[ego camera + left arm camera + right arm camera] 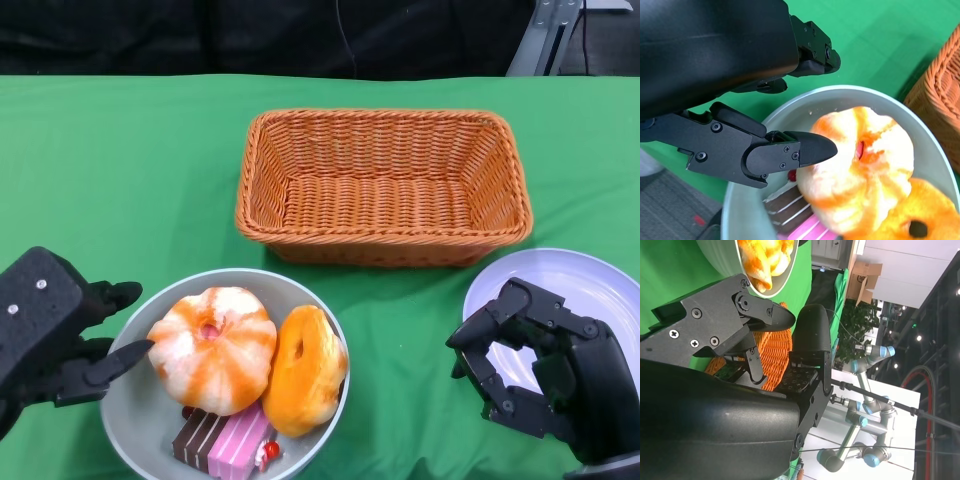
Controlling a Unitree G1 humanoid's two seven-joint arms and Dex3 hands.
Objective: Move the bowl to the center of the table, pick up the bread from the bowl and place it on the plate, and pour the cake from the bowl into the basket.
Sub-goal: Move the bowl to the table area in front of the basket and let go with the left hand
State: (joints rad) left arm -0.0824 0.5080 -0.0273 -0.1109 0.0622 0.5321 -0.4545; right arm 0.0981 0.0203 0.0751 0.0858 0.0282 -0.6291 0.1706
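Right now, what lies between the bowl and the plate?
Only bare green cloth lies between the bowl and the plate, plus the right robot hand hovering at the plate's near edge, in the head view.

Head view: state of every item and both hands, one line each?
basket: upright, empty.
plate: empty, partly behind the right hand.
bowl: upright, holding two breads and a cake.
striped bread: in the bowl, leaning against the orange bread.
orange bread: in the bowl, on edge.
cake: in the bowl, under the breads.
left hand: fingers at the bowl's rim, grip unclear.
right hand: shut, holding nothing.
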